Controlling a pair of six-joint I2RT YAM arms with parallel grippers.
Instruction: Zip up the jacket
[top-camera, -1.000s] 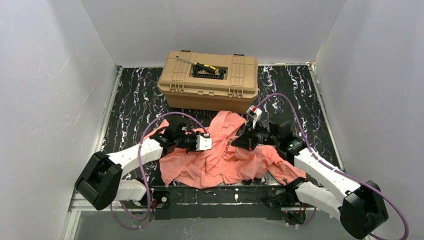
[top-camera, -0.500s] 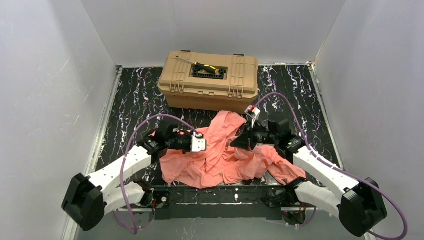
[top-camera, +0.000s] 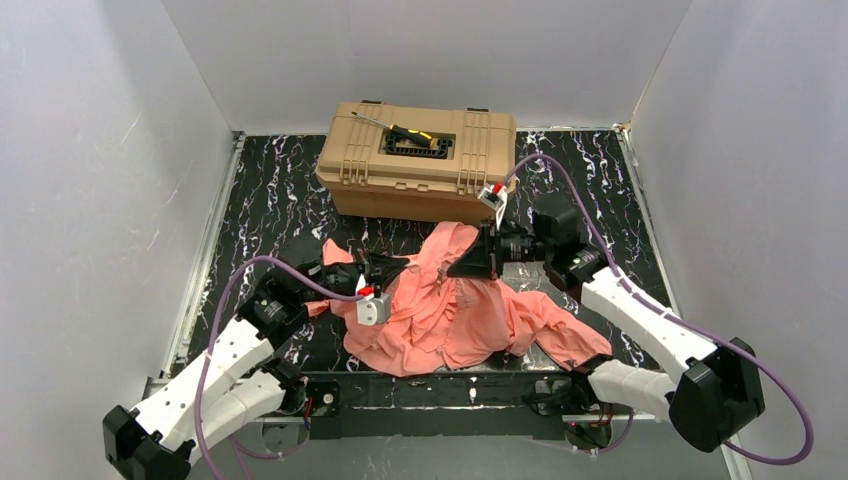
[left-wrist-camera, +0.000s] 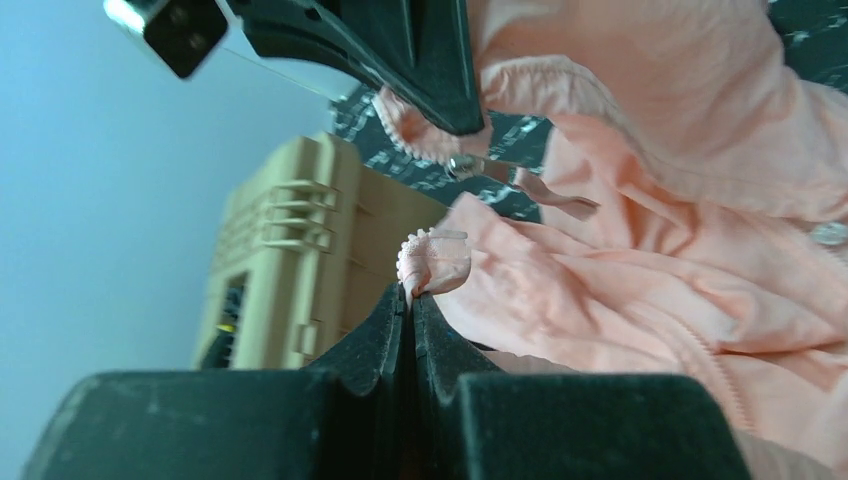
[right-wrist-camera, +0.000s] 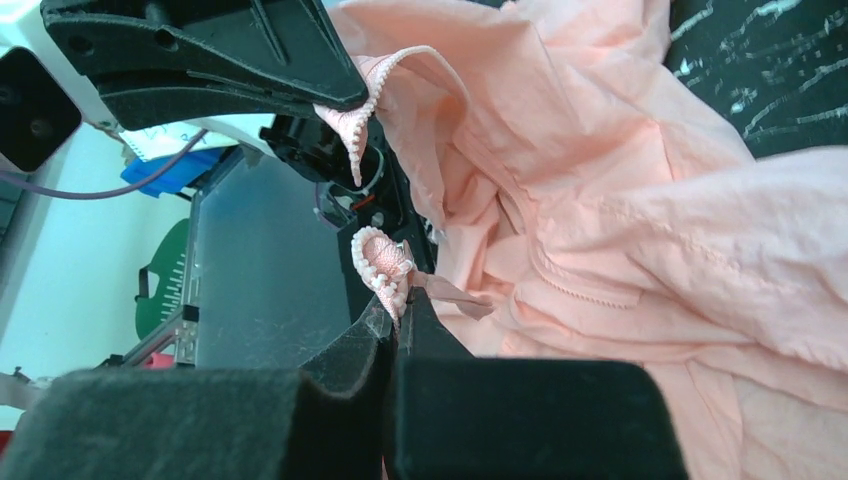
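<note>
A salmon-pink jacket (top-camera: 450, 315) lies crumpled on a black marbled tabletop (top-camera: 265, 215). Its lower hem runs along the near edge, and its top comes close to a tan toolbox (top-camera: 420, 165) behind it. The left gripper (left-wrist-camera: 410, 297) is pinched together on one toothed zipper edge. The right gripper (right-wrist-camera: 400, 308) is clamped on the opposite edge, beside the metal slider (left-wrist-camera: 462, 165). The two grippers face each other above the cloth, near but apart. Bare tabletop shows left and right of the jacket, out to the white walls (top-camera: 90, 200)
</note>
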